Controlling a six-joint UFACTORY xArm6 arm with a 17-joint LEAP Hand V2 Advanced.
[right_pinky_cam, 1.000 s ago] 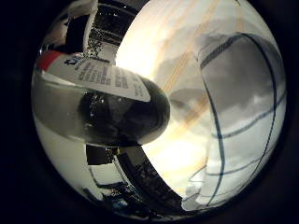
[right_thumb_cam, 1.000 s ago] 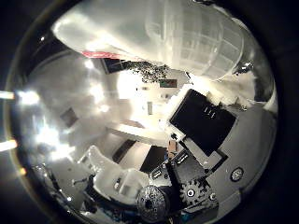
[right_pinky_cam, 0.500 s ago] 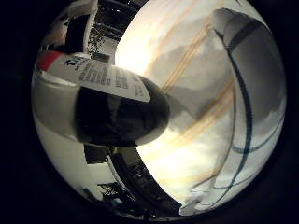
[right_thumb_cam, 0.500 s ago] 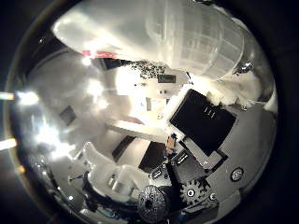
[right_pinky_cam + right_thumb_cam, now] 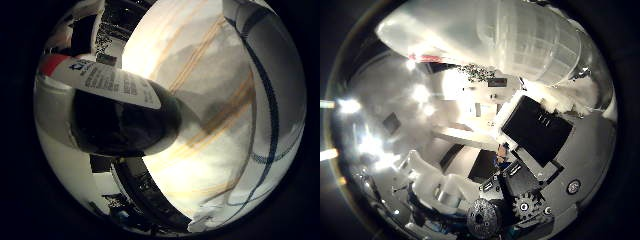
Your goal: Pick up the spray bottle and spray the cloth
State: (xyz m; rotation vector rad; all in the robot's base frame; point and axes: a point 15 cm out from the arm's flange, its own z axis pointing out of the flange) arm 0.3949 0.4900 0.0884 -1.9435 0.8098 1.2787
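The spray bottle [image 5: 115,115] is sitting right up against the palm, filling much of the little finger side view, its printed label with a red band facing the camera and its dark rounded end pointing out over the table [image 5: 190,180]. The hand [image 5: 535,135] is gripping it: in the thumb side view the white and black fingers [image 5: 530,45] are curling round the bottle's ribbed white upper part, held close. Beyond the bottle, the pale wooden tabletop is glowing under strong light, and the cloth [image 5: 280,105], white with thin blue lines, is lying spread on it, well apart from the bottle.
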